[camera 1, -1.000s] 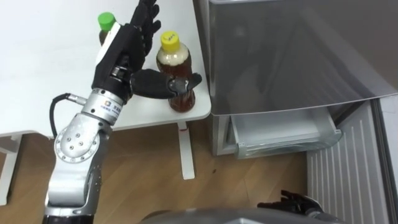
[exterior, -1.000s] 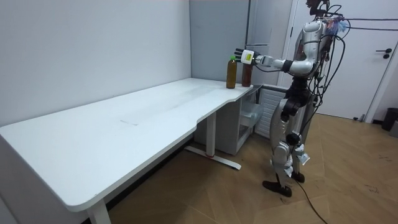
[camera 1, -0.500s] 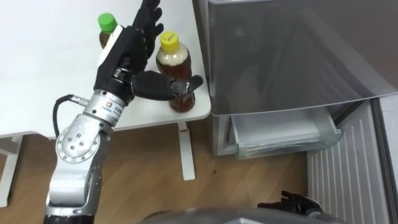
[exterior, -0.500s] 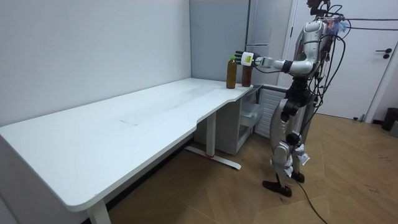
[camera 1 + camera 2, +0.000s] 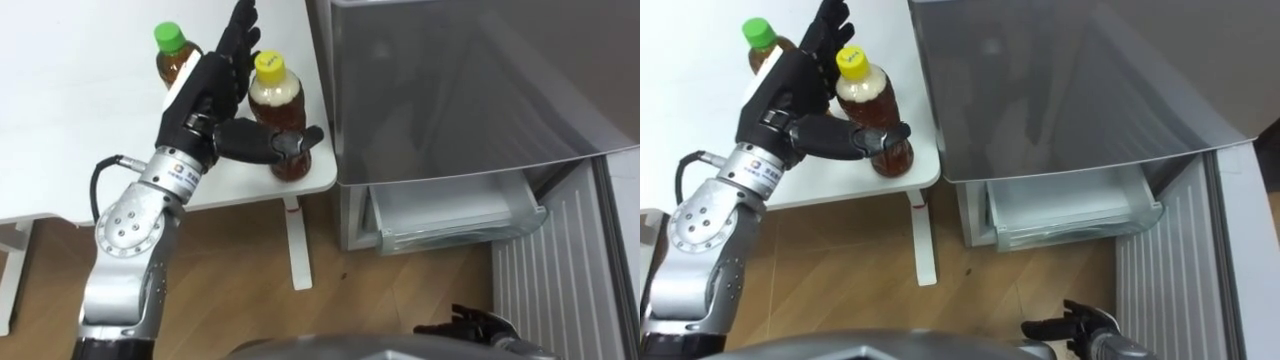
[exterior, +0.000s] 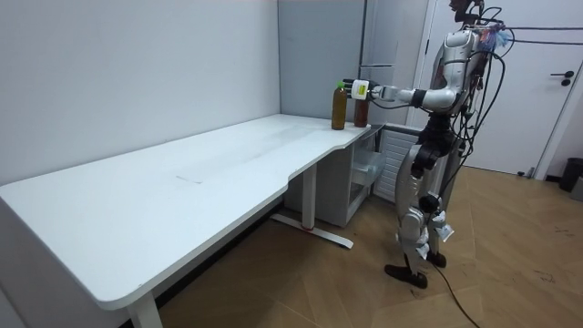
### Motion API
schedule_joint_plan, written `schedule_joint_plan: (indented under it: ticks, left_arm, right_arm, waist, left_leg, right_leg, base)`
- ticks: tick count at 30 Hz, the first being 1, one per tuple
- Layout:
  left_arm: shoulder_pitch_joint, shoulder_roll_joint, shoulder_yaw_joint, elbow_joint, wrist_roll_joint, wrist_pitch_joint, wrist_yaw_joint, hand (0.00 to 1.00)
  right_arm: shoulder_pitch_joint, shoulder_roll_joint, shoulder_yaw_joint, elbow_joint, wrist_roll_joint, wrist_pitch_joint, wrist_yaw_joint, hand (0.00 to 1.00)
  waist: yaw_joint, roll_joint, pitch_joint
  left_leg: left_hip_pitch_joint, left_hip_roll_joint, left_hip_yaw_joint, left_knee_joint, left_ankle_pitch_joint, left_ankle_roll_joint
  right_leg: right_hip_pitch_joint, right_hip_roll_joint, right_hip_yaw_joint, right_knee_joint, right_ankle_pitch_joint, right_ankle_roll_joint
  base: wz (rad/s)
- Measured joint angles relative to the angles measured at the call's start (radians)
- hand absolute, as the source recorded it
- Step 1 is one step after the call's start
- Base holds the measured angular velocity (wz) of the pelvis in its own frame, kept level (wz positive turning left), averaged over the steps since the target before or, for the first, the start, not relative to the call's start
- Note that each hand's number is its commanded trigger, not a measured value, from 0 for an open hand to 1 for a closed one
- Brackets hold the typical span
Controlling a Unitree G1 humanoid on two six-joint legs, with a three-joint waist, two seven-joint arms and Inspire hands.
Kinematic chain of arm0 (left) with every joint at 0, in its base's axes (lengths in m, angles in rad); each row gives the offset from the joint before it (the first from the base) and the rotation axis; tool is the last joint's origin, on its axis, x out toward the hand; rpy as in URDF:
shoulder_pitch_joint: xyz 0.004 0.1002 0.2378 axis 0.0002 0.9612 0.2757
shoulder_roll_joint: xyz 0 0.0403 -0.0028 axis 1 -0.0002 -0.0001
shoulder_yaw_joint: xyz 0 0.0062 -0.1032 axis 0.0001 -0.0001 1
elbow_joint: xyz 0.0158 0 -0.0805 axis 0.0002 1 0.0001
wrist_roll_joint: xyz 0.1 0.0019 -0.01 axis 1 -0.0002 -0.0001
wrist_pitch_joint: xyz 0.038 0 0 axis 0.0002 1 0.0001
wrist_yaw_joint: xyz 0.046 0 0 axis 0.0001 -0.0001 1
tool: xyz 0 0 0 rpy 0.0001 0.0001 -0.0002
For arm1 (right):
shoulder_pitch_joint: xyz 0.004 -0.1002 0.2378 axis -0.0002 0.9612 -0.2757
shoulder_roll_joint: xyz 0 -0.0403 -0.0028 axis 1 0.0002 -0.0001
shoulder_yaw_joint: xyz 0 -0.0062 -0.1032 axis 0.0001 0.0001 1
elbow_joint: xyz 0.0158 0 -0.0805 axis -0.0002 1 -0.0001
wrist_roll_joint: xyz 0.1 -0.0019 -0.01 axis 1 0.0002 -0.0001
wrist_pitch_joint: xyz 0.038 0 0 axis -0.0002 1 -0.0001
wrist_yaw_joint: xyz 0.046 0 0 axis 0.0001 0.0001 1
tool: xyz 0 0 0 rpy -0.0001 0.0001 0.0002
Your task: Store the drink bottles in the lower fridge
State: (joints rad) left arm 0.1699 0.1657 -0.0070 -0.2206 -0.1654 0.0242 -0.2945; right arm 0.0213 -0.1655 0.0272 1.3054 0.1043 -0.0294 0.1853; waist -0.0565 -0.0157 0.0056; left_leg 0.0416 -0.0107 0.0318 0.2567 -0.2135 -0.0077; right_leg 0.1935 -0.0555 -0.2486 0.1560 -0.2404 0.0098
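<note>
My left hand (image 5: 200, 95) brackets the yellow-capped bottle (image 5: 278, 100), fingers straight behind, thumb in front, unclenched. I should close squarely round its middle without nudging the green-capped bottle (image 5: 172, 62).

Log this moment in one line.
left hand: open, flanking yellow-capped bottle | right hand: open, low | green-capped bottle: on table | fridge drawer: open
</note>
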Motion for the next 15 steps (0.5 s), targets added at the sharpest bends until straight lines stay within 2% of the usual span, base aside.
schedule_joint_plan:
  ticks: [3, 15]
  left_arm:
    - [0.000, 0.000, 0.000, 0.017, 0.000, 0.000, 0.002, 0.00]
    - [-0.002, 0.000, 0.000, 0.017, 0.000, 0.000, -0.001, 0.00]
  right_arm:
    - [0.000, 0.000, 0.000, 0.000, 0.000, -0.001, -0.001, 0.00]
    - [0.000, 0.002, 0.000, -0.005, 0.000, 0.000, -0.023, 0.00]
  waist:
    - [0.000, 0.000, 0.0043]
    - [-0.001, 0.001, 0.0039]
  left_leg:
    - [-0.001, 0.000, 0.000, 0.000, 0.000, 0.000]
    - [-0.003, 0.000, -0.001, 0.000, 0.000, 0.000]
  right_leg:
    - [-0.001, 0.000, 0.000, 0.000, 0.000, 0.000]
    - [-0.003, 0.000, -0.001, -0.001, 0.000, 0.000]
  base:
    - [0.00]
    - [0.00]
